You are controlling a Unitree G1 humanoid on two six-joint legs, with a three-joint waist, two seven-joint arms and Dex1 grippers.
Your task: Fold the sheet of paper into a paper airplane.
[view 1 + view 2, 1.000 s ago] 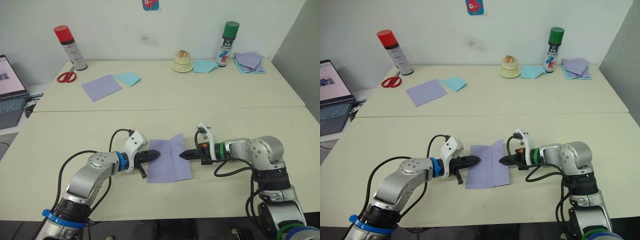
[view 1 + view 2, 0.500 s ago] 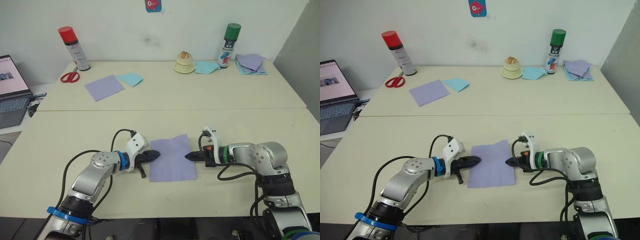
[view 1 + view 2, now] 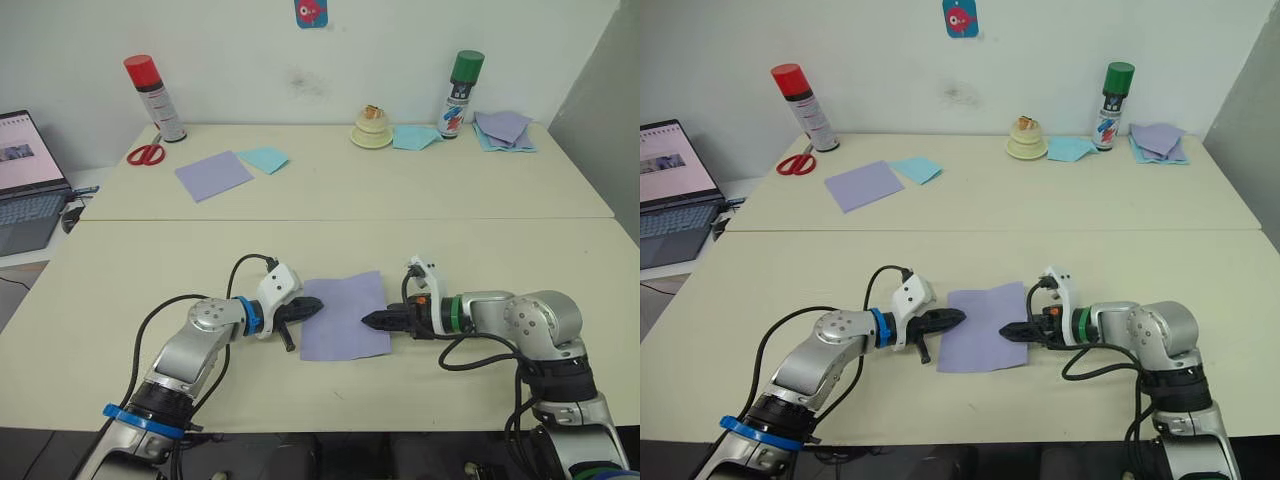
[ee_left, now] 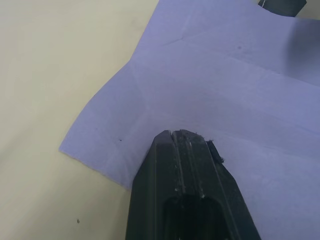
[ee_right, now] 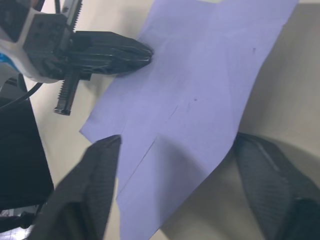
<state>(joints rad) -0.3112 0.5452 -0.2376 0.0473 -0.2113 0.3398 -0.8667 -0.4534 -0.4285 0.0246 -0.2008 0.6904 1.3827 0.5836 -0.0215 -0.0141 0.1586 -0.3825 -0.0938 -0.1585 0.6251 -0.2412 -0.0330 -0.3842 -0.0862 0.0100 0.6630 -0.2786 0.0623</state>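
On the near counter (image 3: 120,270) the sheet of paper (image 3: 343,315) lies flat, creased but unfolded, with the left gripper (image 3: 312,306) closed and pressing its left edge and the right gripper (image 5: 170,200) spread wide at its right edge, so the folding seems barely begun.

**Two cream tables against a white wall**

Two cream tables (image 3: 420,200) stand pushed together, a straight seam running across between them. The far table meets a plain white wall (image 3: 240,50), which carries a small sticker (image 3: 311,12) with a red figure on blue, high up near the middle, and a faint smudge lower down. A grey panel (image 3: 605,90) stands at the right edge. The light is even, the shadows soft.
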